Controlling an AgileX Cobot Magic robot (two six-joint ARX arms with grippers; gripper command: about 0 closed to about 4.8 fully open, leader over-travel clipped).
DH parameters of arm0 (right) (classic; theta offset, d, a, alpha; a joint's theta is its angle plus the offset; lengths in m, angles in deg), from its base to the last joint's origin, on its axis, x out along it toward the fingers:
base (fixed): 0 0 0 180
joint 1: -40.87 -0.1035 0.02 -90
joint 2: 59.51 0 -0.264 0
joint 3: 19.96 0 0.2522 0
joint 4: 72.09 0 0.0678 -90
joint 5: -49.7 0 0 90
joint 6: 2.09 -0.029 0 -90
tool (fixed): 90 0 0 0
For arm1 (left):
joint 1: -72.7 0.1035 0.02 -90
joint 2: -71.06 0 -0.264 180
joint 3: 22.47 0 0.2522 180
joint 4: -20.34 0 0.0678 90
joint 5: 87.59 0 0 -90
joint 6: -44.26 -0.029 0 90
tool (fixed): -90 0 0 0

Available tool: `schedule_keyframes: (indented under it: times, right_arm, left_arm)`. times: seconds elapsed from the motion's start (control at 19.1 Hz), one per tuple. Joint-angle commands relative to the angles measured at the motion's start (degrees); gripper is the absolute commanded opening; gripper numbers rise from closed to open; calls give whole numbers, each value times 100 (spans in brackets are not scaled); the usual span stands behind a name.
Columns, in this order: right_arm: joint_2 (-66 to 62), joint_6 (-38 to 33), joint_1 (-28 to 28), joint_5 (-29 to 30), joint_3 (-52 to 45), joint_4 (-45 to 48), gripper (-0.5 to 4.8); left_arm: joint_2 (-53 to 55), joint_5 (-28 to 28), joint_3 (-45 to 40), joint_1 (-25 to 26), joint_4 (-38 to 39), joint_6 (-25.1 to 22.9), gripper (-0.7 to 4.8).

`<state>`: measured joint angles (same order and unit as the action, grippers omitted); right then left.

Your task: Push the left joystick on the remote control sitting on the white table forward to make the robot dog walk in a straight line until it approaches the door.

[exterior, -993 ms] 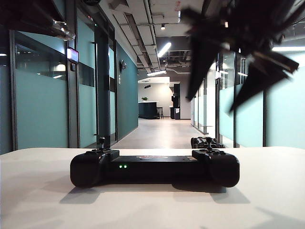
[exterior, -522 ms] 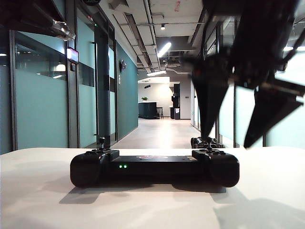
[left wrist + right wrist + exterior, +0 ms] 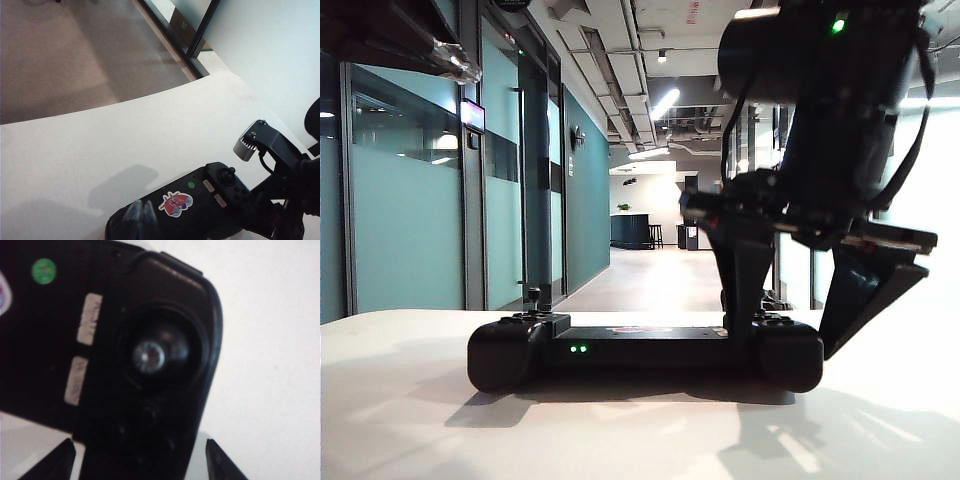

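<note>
I have the remote control (image 3: 645,350) lying on the white table (image 3: 410,420), its long axis running from 9 to 3 o'clock in the exterior view, two small green lights glowing on the near face. The left joystick (image 3: 533,297) stands at the 9 o'clock end, a thin upright stem with a round knob, untouched.

My right gripper (image 3: 800,335) hangs over the opposite, 3 o'clock handle, jaws spread wide and straddling it; through the right wrist view I look straight down on the right-hand thumbstick (image 3: 149,356), with both fingertips (image 3: 59,460) clear of the black casing. So that arm is nearer the wrong stick; I judge it is there to grip the controller, not to push.

The left gripper (image 3: 141,216) shows only as fingertips at the edge of its wrist view, pressed close together, over the controller's left end beside the red-white logo (image 3: 176,202). The stick I want is hidden from that view, but this arm is nearer it, and the push must go toward 12 o'clock, down the corridor.
</note>
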<state>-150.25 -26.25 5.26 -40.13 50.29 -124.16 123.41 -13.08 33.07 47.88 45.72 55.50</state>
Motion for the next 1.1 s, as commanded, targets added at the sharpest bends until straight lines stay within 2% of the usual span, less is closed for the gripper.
schedule_keyframes:
  times: [0.05,0.42,0.52,0.57,0.63,0.73,0.78,0.89,0.94,1.1]
  right_arm:
    - [-57,17,0,107,17,131,360]
    - [-297,15,0,129,17,258,356]
    - [-350,15,-2,131,17,256,290]
    - [-354,15,-2,129,17,264,290]
    - [-354,13,-2,129,17,278,268]
    - [-354,-31,-2,127,17,273,176]
    - [-352,-358,-2,120,17,260,160]
    - [-352,-785,-2,81,17,212,159]
    - [-352,-1054,-2,83,17,146,157]
    - [-352,-1185,-4,-31,20,-11,156]
  left_arm:
    - [0,-107,37,-7,-52,-7,-5]
    - [2,-133,37,-7,-50,-7,-5]
    - [2,-151,37,-7,-48,-7,-5]
    - [2,-151,37,-7,-46,-7,-5]
    - [2,-168,37,-7,-42,-9,-5]
    - [2,-197,37,-7,-39,-9,-5]
    - [2,-260,37,-7,-33,-31,-5]
    - [7,-262,37,-7,0,-136,-5]
    - [61,-328,37,-7,28,-341,-5]
    - [297,-643,11,-7,87,-699,-5]
